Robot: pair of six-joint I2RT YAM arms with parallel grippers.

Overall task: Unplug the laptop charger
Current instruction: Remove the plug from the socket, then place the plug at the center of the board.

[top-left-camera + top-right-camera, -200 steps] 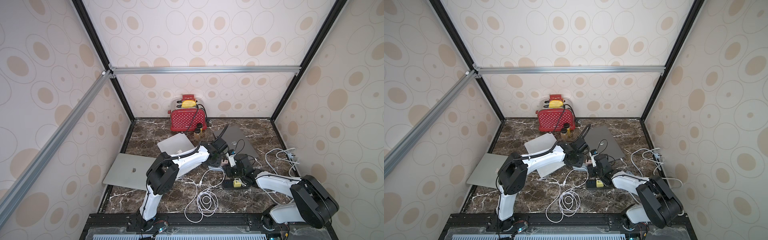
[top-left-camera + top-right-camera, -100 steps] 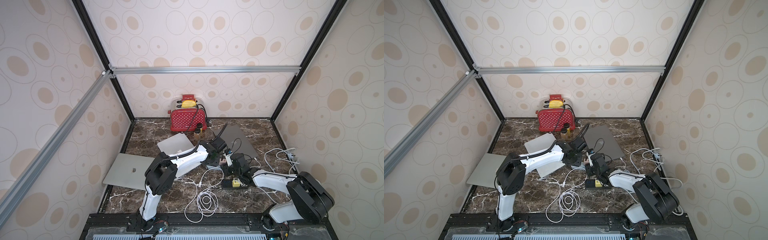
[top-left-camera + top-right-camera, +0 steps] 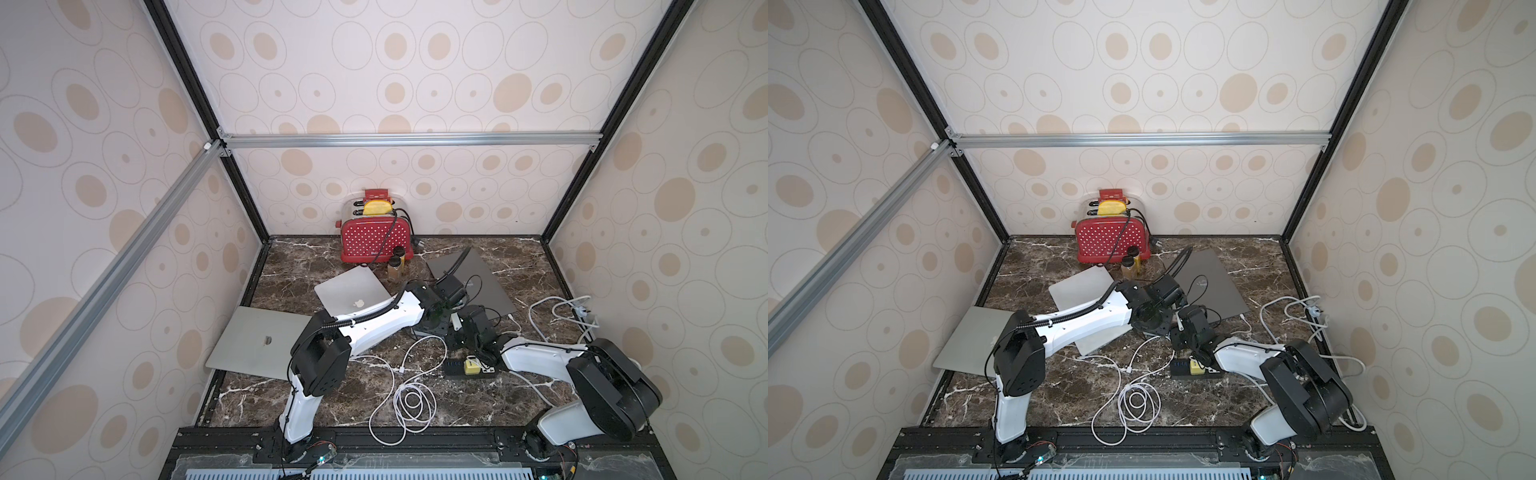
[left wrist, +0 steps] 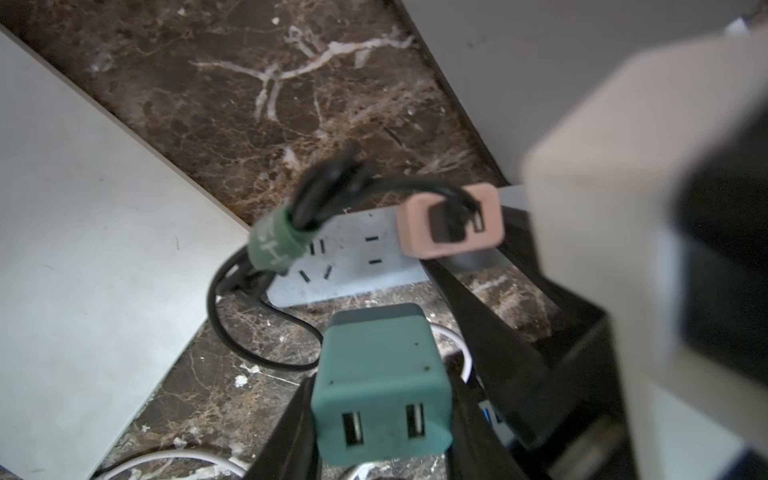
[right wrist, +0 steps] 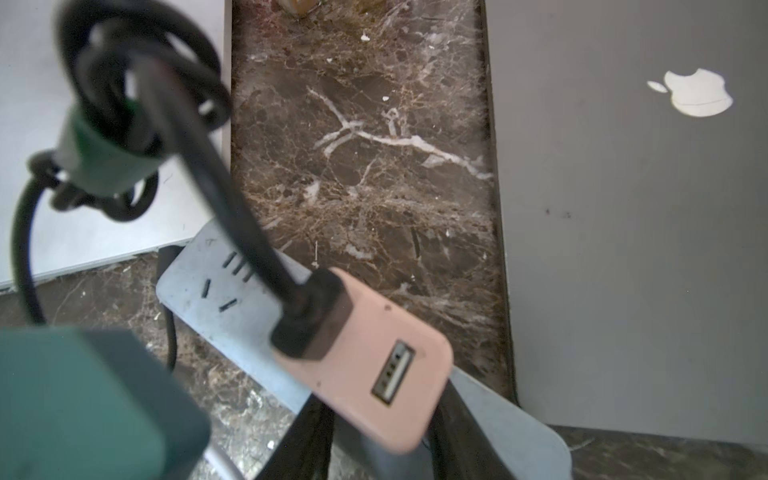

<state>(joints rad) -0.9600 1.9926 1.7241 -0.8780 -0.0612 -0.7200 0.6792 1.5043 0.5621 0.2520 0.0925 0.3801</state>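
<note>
**Desk:** What's in frame?
**Photog:** Two robot arms meet mid-table over a grey-white power strip (image 4: 357, 257). It lies btwn a silver laptop (image 4: 83, 249) and a dark grey Apple laptop (image 5: 623, 249) on the brown marble tabletop (image 5: 365, 166).

**Desk:** Left side?
**Photog:** The left gripper (image 4: 380, 399) pinches a teal USB adapter (image 4: 380, 365) w/ two ports, a black finger tight on each flank. The adapter sits near the strip's end. Can't tell if it's plugged in.

**Desk:** Right?
**Photog:** The right gripper (image 5: 380, 419) clamps a pink adapter (image 5: 374, 365), fingers on both sides. The adapter is tilted over the strip, one USB port showing.

**Desk:** And the charger?
**Photog:** The charger's black plug (image 5: 307, 320) is seated in the pink adapter. Its black cable (image 5: 199, 166) runs up to a coil bound by a green strap (image 5: 99, 153), over the silver laptop's edge. Can't tell whether the pink adapter's prongs are in the strip.

**Desk:** Bkgd?
**Photog:** Both top views show:
- a red polka-dot toaster (image 3: 374, 243) at the back wall
- a third laptop (image 3: 257, 345) at the table's left edge
- a loose white cable (image 3: 409, 401) coiled up front
- a black power strip w/ yellow plug (image 3: 469, 368) just beside the right arm
</note>
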